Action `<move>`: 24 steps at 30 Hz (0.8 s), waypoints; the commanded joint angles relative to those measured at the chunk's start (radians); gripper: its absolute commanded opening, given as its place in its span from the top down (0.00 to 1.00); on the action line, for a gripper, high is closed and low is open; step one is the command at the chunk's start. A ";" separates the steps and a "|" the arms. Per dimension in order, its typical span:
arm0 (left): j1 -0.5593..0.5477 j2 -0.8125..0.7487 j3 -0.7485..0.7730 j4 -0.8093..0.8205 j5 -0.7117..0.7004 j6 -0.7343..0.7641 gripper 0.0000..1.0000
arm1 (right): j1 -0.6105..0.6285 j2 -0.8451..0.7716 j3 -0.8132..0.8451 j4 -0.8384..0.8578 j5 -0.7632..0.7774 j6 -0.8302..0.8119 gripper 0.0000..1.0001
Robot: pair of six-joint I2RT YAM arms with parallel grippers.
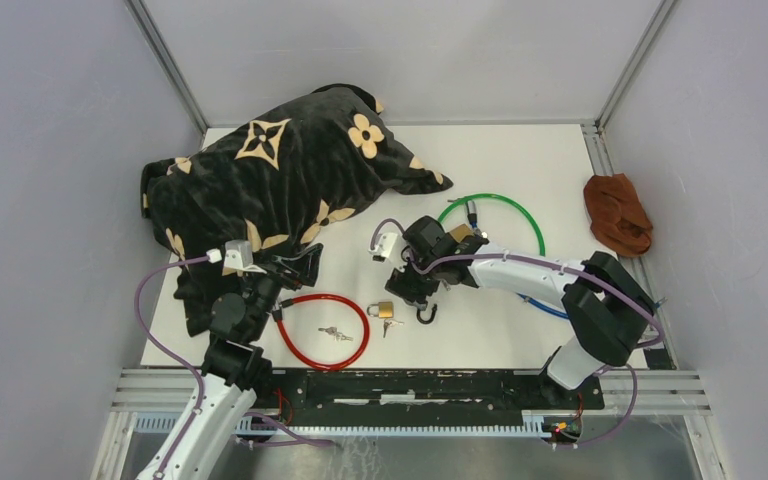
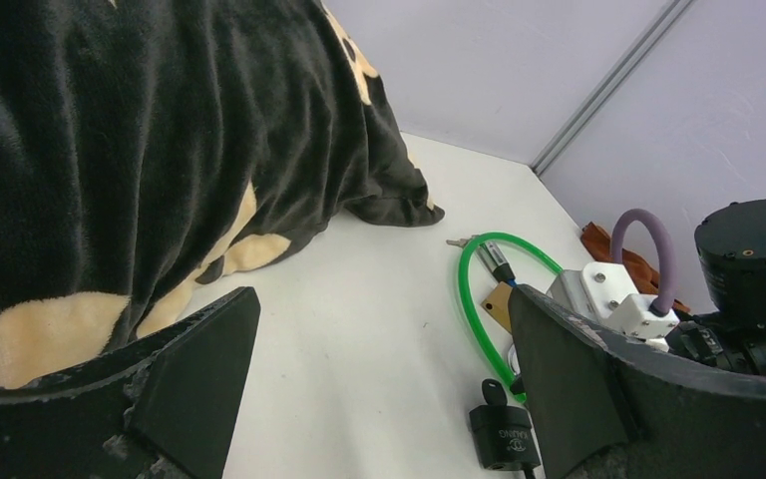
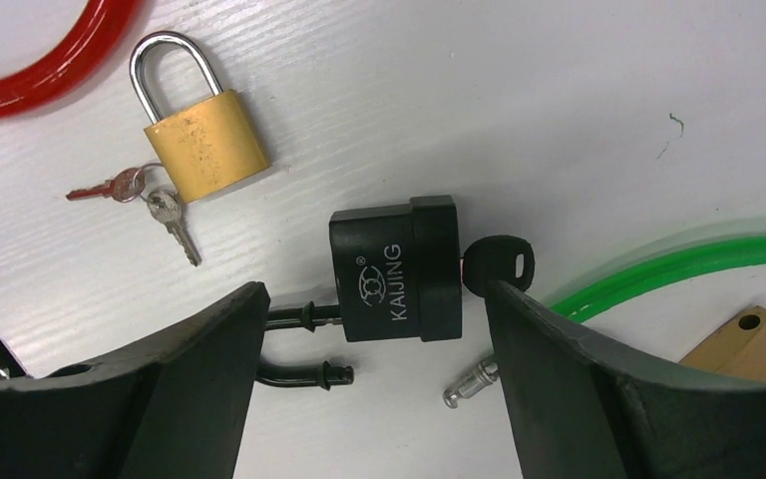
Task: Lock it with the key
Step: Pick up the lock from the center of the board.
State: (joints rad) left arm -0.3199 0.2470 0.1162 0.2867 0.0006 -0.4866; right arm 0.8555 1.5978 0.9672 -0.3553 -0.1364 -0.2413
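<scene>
Fingers of right gripper spread open over black padlock: likely heavy, rigid, slick; grab body flanks, key head tiny. Left gripper open.

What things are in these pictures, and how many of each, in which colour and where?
blanket: 1, black and beige, back left
green cable: 1, green, right of centre
red cable: 1, red, front left
brass padlock: 1, gold, beside red cable, small keys attached
black padlock: 1, black, centre, key inserted
loose keys: 1 bunch, silver, inside red cable
cloth: 1, brown, right edge
table: 1, white
left tool: 1, black, open, by blanket
right tool: 1, black, open, over black padlock
</scene>
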 commanded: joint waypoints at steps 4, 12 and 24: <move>0.008 -0.014 -0.006 0.043 -0.016 -0.033 0.00 | 0.004 0.073 0.094 -0.074 0.003 -0.112 0.21; 0.009 -0.004 -0.006 0.043 -0.014 -0.034 0.00 | 0.054 0.101 0.091 -0.032 0.075 -0.160 0.22; 0.009 0.000 -0.006 0.044 -0.014 -0.033 0.01 | 0.056 0.156 0.104 -0.057 0.095 -0.179 0.57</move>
State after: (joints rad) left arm -0.3199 0.2420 0.1139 0.2874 0.0006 -0.4866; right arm 0.9108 1.7332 1.0527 -0.3958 -0.0612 -0.4206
